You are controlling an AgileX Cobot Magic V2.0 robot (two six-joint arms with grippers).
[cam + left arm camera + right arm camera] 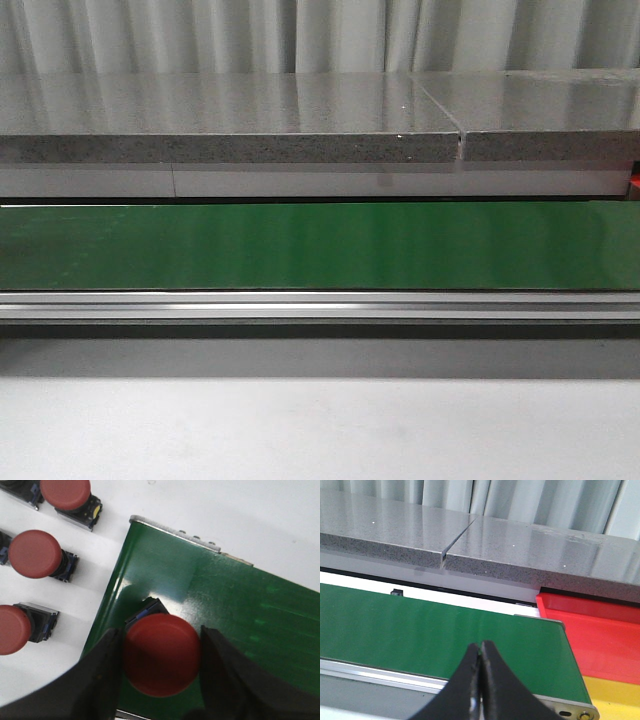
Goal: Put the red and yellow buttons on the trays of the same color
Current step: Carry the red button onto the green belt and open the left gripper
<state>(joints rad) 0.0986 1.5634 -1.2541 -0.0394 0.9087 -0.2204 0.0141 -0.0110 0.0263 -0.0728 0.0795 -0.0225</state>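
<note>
While the left pincer (162, 655) sits clamped on a red button (161, 652) just over the green belt (240, 610) end, the right pincer (480, 680), closed and empty, waits nearer the red tray (600, 630) and yellow tray (615, 692).

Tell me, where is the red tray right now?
In the right wrist view, the red tray sits just past the end of the green belt, with the yellow tray right beside it.
</note>
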